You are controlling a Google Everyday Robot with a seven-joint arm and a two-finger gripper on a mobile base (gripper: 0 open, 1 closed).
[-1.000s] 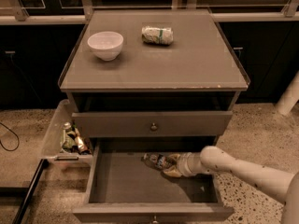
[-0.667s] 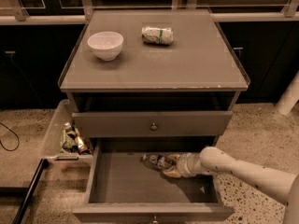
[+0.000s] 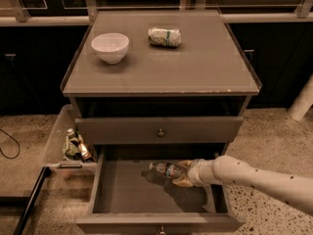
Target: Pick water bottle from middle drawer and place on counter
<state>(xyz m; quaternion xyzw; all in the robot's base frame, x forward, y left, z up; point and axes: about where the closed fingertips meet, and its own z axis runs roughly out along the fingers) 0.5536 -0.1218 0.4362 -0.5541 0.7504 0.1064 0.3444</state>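
The water bottle (image 3: pixel 163 169) is held on its side in the open middle drawer (image 3: pixel 127 192), cap end pointing left, near the drawer's back. My gripper (image 3: pixel 182 174) reaches in from the right on the white arm (image 3: pixel 254 177) and is shut around the bottle's right end. The bottle is lifted off the drawer floor, with a shadow under it. The counter (image 3: pixel 195 67) is the flat grey top of the cabinet, above and behind.
A white bowl (image 3: pixel 110 47) and a white-and-green wrinkled packet (image 3: pixel 165 36) sit on the counter. A closed drawer with a brass knob (image 3: pixel 160 132) is just above the open one. A clear side bin (image 3: pixel 73 146) at the left holds small brown bottles.
The gripper has moved up a little. The gripper stays at the bottle's right end and the bottle has risen with it.
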